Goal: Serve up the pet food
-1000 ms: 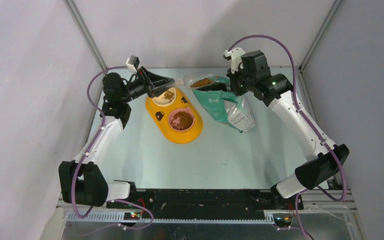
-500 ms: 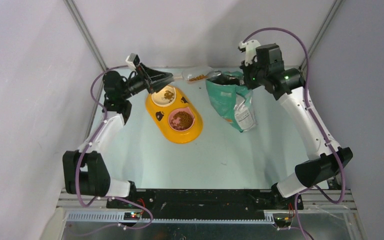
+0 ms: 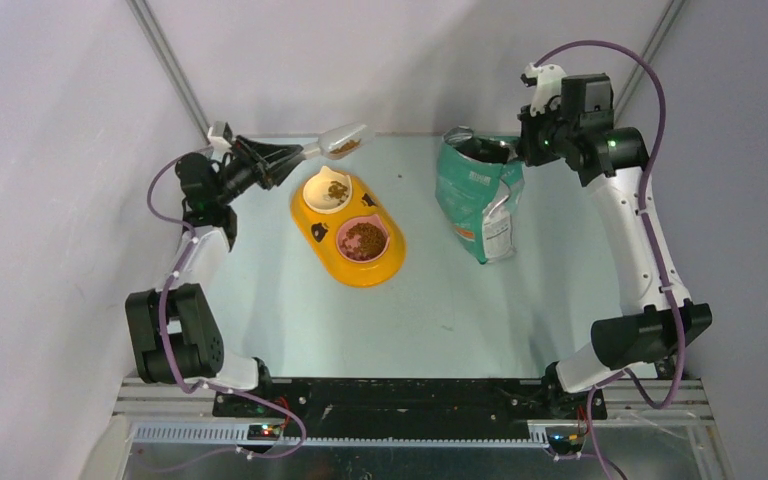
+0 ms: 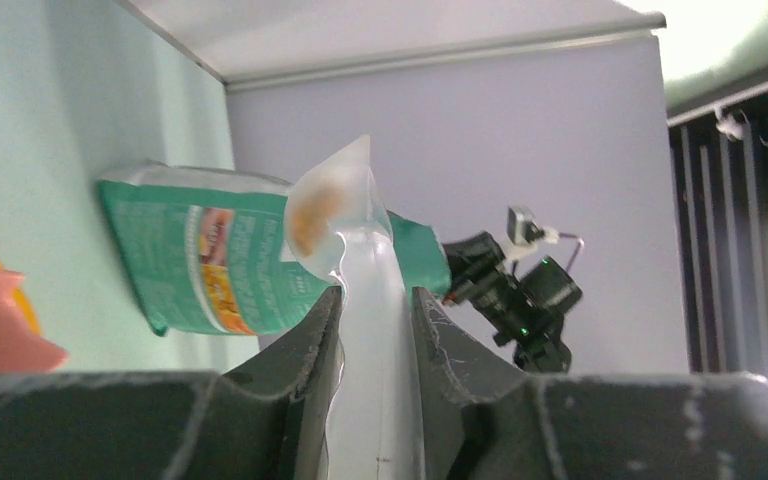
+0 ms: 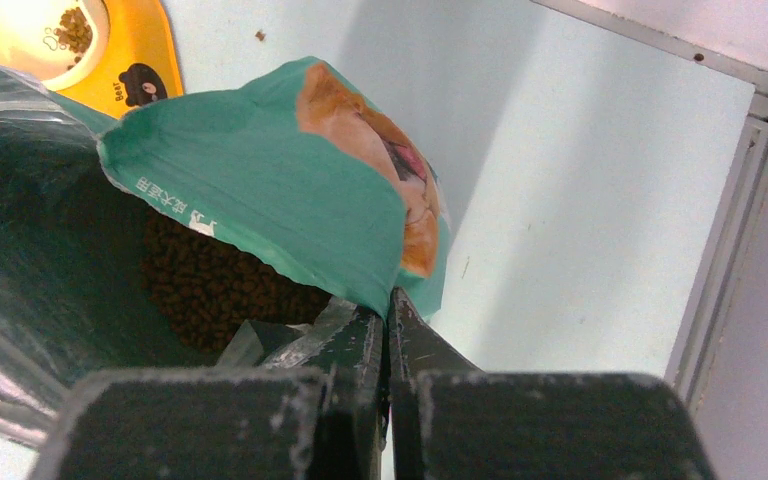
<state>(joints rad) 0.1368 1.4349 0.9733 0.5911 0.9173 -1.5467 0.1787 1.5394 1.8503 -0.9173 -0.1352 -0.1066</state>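
Observation:
My left gripper [image 3: 282,157] is shut on the handle of a clear plastic scoop [image 3: 342,142] that carries some brown pet food, held above the far edge of the yellow double-bowl feeder [image 3: 320,232]. The left wrist view shows the scoop [image 4: 332,210] between the fingers [image 4: 312,340]. The white bowl [image 3: 327,189] and the pink bowl [image 3: 363,240] both hold pet food. My right gripper [image 3: 526,135] is shut on the rim of the green-and-white pouch [image 3: 475,190], which stands upright and open. Pet food [image 5: 210,285] lies heaped inside the pouch [image 5: 270,190].
The feeder sits left of centre and the pouch right of centre on the pale green table [image 3: 440,310]. Grey walls and metal frame posts [image 3: 170,70] close in the back and the sides.
My left gripper drew the scoop away from the pouch and carried it left over the feeder's far end. My right gripper moved right and back, raising the pouch from slanted to upright.

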